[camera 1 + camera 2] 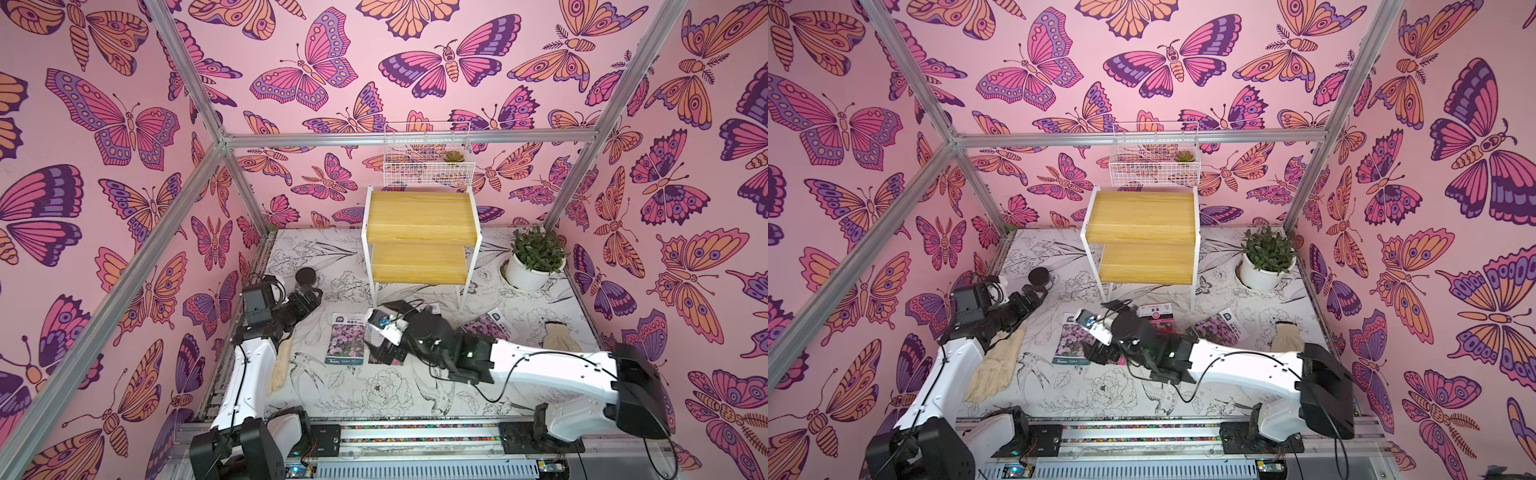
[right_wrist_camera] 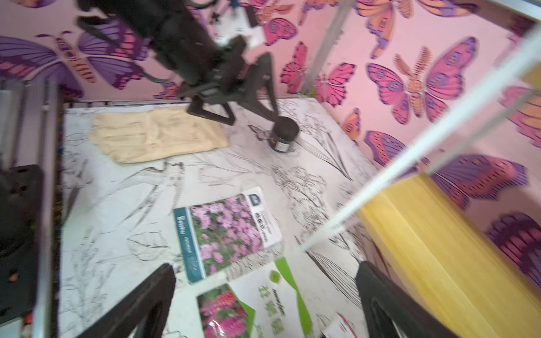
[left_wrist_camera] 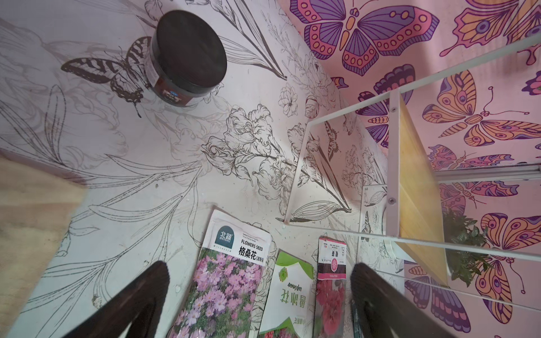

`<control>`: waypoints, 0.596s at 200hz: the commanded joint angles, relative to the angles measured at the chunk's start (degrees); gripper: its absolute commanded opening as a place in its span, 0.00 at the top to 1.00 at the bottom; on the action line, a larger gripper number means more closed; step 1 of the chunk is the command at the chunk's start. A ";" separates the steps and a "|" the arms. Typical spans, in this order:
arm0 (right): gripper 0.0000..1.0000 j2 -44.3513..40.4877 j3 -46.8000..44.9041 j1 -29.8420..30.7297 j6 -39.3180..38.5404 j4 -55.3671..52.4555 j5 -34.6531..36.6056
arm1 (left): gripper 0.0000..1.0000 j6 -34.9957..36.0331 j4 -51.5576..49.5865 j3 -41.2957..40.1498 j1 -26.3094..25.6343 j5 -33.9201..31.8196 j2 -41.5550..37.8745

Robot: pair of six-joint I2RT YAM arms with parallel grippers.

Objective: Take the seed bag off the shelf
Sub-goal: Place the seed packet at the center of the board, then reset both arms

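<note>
Both yellow-slat shelf (image 1: 419, 232) tiers bare; right gripper (image 2: 263, 301) jaws spread wide over green-white seed bag (image 2: 263, 307); left gripper (image 3: 257, 298) spread, holding nothing.

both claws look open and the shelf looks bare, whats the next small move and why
Probably pull the right claw up and back. Both yellow boards of the shelf are bare, the seed bags, such as the pink-flower one, lie flat on the table, and neither open claw holds anything.
</note>
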 commanded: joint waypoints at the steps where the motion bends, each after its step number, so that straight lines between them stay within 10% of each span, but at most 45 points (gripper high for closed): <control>1: 0.01 -8.87 -7.71 -8.88 7.71 -2.24 -1.07 | 0.00 1.04 4.62 -2.19 0.10 -1.86 0.32; 58: 0.01 -27.67 -24.71 -40.67 10.19 -2.10 -9.47 | 0.00 5.19 23.28 -10.03 -3.68 -13.75 0.37; 119: 0.01 -13.79 -32.17 -69.22 16.36 16.09 -13.79 | 0.00 15.44 38.25 -8.62 -9.29 -22.73 13.08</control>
